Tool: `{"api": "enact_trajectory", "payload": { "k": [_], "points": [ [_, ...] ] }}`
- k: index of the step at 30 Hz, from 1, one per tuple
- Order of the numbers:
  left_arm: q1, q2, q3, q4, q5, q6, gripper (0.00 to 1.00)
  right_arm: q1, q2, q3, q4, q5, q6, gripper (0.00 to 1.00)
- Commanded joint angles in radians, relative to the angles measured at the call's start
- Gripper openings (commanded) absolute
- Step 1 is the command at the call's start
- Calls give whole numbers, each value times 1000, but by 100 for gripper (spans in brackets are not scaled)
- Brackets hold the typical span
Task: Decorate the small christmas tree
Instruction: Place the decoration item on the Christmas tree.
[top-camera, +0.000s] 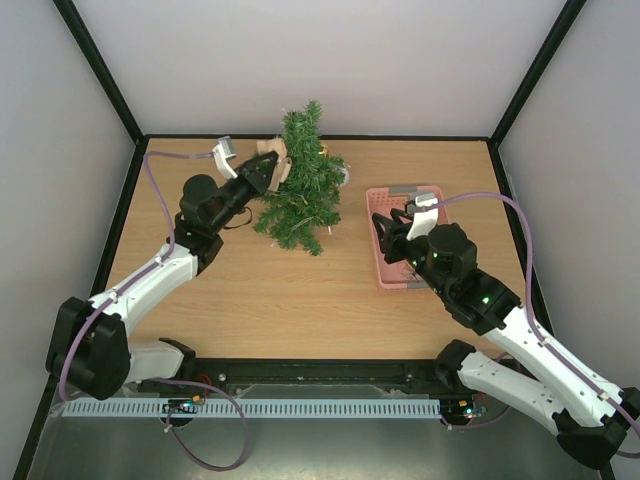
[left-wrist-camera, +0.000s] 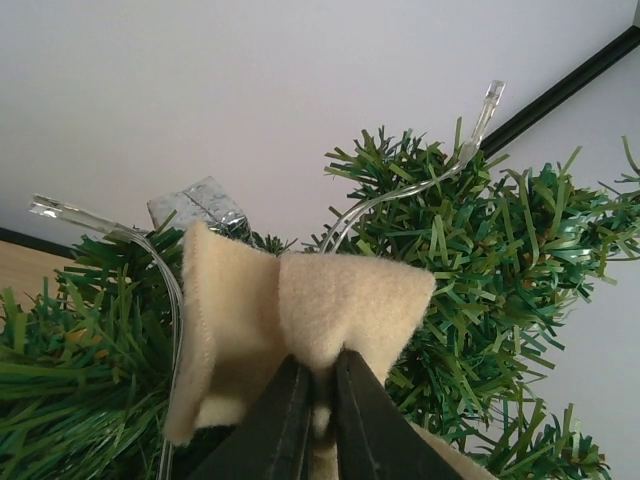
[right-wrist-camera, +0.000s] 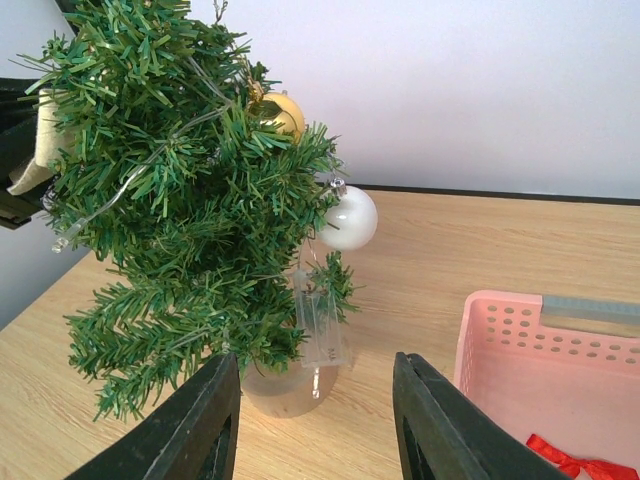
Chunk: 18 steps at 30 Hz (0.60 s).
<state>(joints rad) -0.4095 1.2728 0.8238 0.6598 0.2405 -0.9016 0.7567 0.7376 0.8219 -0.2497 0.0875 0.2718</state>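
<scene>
Left wrist view: the left fingers (left-wrist-camera: 275, 425) are clamped on a cream felt ornament (left-wrist-camera: 300, 300) held against the upper branches of the small christmas tree (top-camera: 303, 185). The tree stands upright at the back middle of the bench (top-camera: 250, 290), left of the pink basket (top-camera: 400, 285). The right fingers (right-wrist-camera: 200, 420) stand apart, empty. Release should probably wait until the felt lodges between needles, clear of the light wire (left-wrist-camera: 380, 200), without tipping the tree.
</scene>
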Motion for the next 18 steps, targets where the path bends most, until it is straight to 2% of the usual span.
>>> {"api": "enact_trajectory", "payload": {
  "k": [1, 6, 18],
  "points": [
    [-4, -17, 8, 6, -27, 43, 11, 1, -13, 21, 6, 21, -17, 41],
    [-9, -69, 6, -81, -70, 79, 19, 1, -19, 18, 6, 14, -11, 41],
    [-9, -105, -1, -148, -105, 114, 31, 1, -28, 24, -2, 9, -5, 41]
  ]
}}
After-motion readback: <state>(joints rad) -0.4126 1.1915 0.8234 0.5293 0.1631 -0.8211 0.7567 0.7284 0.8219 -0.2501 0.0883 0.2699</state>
